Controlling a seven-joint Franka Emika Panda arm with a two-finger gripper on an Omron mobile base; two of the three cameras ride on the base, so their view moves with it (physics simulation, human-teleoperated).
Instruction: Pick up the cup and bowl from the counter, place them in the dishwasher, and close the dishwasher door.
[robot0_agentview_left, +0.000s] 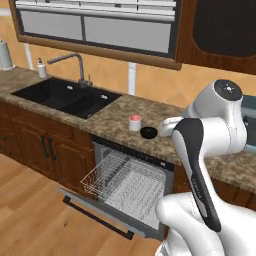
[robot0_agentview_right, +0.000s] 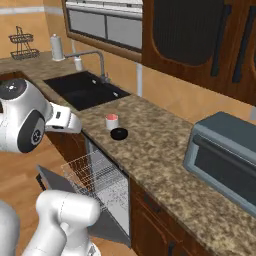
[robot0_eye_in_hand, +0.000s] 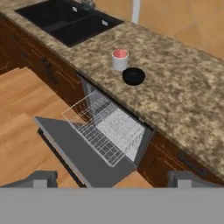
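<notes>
The white cup with a pink-red inside stands upright on the granite counter. The glossy black bowl sits just beside it, nearer the counter's front edge. Both stand above the dishwasher, whose white wire rack is pulled out over the lowered grey dishwasher door. My gripper hovers in front of and above the dishwasher, well short of the cup and bowl, open with nothing between its fingers. The left base view also shows the cup and bowl, as does the right base view, cup and bowl.
A black double sink with a grey faucet lies left of the cup. A grey toaster oven stands at the right end of the counter. Wooden floor stretches in front of the cabinets; the open door juts out over it.
</notes>
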